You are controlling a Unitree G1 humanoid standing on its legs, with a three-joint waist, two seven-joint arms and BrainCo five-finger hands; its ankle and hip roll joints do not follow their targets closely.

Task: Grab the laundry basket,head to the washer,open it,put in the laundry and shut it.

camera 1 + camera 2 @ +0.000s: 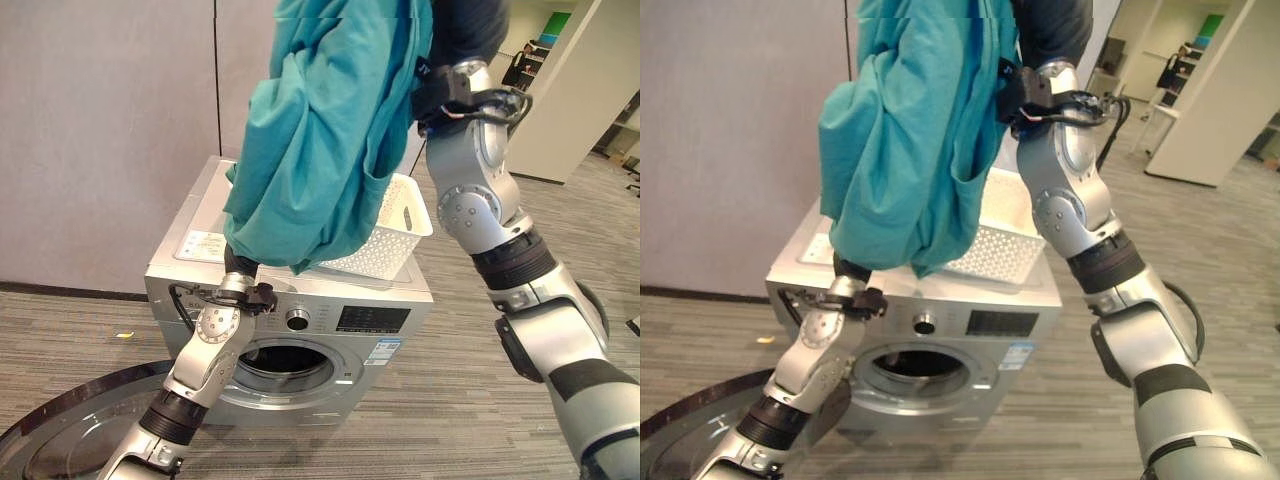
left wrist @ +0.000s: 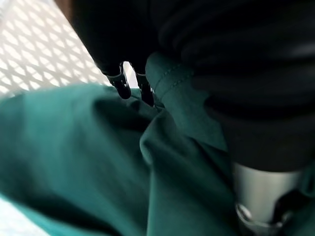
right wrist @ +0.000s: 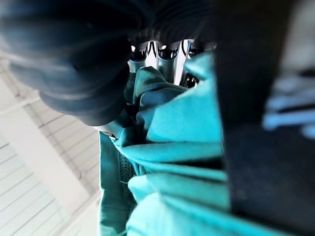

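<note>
Washer (image 1: 300,330) door hangs open below. Your right robot hand (image 3: 162,59) clamps the teal garment (image 1: 320,130) high; left robot hand's (image 2: 128,83) grip I can't tell. Lower it into the drum

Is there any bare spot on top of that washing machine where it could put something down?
The washer top has a bare strip along its left side, between the left edge and the white basket, partly under the hanging teal garment. The right side is crowded by the basket. The round drum opening below looks clear, beside the left arm.
</note>
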